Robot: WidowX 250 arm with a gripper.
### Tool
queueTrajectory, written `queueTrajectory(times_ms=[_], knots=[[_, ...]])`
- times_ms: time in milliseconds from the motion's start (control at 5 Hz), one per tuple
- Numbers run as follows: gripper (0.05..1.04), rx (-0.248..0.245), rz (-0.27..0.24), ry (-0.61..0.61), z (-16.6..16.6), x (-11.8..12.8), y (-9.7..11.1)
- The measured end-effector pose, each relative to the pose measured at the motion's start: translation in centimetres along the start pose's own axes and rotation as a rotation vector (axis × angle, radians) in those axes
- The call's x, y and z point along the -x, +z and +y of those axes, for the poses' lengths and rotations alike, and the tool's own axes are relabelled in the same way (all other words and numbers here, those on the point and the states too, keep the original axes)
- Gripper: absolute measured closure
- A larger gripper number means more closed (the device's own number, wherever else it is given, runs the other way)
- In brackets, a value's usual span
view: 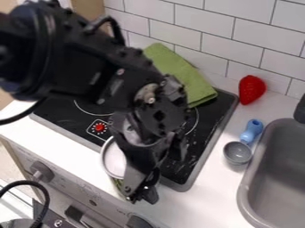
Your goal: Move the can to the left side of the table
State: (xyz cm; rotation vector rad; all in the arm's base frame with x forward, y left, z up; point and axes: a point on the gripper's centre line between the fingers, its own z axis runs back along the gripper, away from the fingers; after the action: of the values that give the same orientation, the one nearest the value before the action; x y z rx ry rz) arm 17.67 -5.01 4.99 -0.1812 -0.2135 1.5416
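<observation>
Arm: enters from upper L of cam view, slants down across cooktop (208, 129). Gripper (142, 189) low, approx. ctr of frame, hanging at front rim of cooktop, tip end over white counter (220, 202). Jaw state: can't tell; dark parts overlap, so open vs. closed vs. gripping not readable.

Can (113, 158): just L of gripper, partly hidden behind it. Round silvery top faces up, w/ a bit of green low on its side. Seen across front rim of cooktop; can't tell if it touches gripper, nor what its base rests on.

Cooktop: black glass, grey rim, thin white burner rings, red dot in a small square marking L of arm. Green cloth (175, 73), folded, lies across back R part of cooktop, near tiled wall (232, 44).

R side: red strawberry-shaped obj. (251, 89) on counter, just beside back R corner of cooktop. Scoop (237, 152) btwn cooktop & sink, grey round cup toward front, blue handle toward back. Grey sink (256, 173) at R edge; black faucet (300, 110) partly in frame above it.

Front panel (83, 187) below counter, 2 dark knobs (42, 171) visible. Black cable (42, 196) curves at lower L.
</observation>
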Motion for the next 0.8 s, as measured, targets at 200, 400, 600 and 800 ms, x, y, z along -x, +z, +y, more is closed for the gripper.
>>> queueTrajectory(times_ms=[200,400,600,800], knots=[[0.085,0.021,-0.018,-0.003,-0.2,-0.9,0.0],[0.085,0.016,-0.025,0.008,-0.3,-2.1,-0.1],[0.085,0.01,-0.034,-0.016,-0.5,-3.5,-0.2],[0.085,0.049,-0.045,-0.033,-0.3,-5.0,0.2]])
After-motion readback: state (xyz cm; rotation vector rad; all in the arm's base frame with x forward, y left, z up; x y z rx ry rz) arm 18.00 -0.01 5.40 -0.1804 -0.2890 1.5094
